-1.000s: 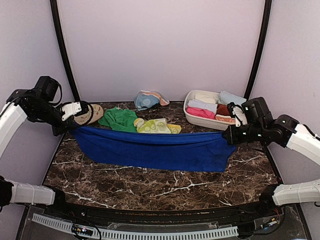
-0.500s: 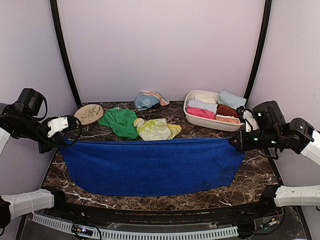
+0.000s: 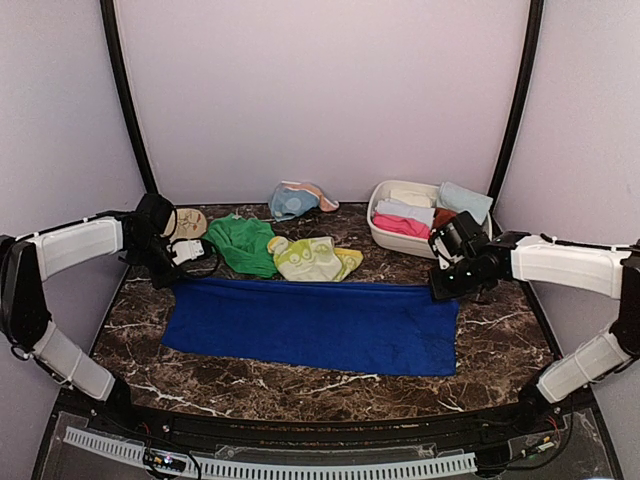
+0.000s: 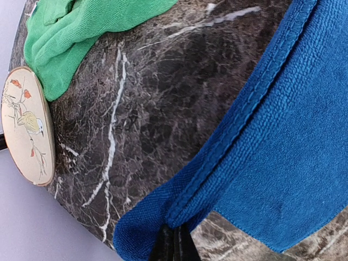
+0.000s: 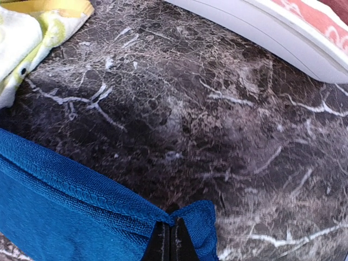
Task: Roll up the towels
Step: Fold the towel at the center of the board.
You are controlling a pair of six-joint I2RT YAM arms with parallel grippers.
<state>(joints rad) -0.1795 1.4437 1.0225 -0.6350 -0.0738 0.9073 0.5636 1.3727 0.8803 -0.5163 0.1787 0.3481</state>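
Royal blue towel (image 3: 310, 325) laid flat on tabletop (image 3: 300, 385), not yet rolled. Far corners pinched in closed left claw (image 4: 174, 244) and right claw (image 5: 169, 239). Rolled towels (image 3: 405, 218) noted in basin (image 3: 398, 243). Green towel (image 3: 240, 243), patterned towel (image 3: 312, 257) and light blue towel (image 3: 290, 200) judged outstanding.

Top view high above near edge, looking down and forward, wrist views close over tabletop (image 3: 300, 385), all three sharing royal blue towel (image 3: 310, 325)

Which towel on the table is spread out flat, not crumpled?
The royal blue towel, spread flat at the front; the green towel and the patterned yellow-green towel behind it lie crumpled.
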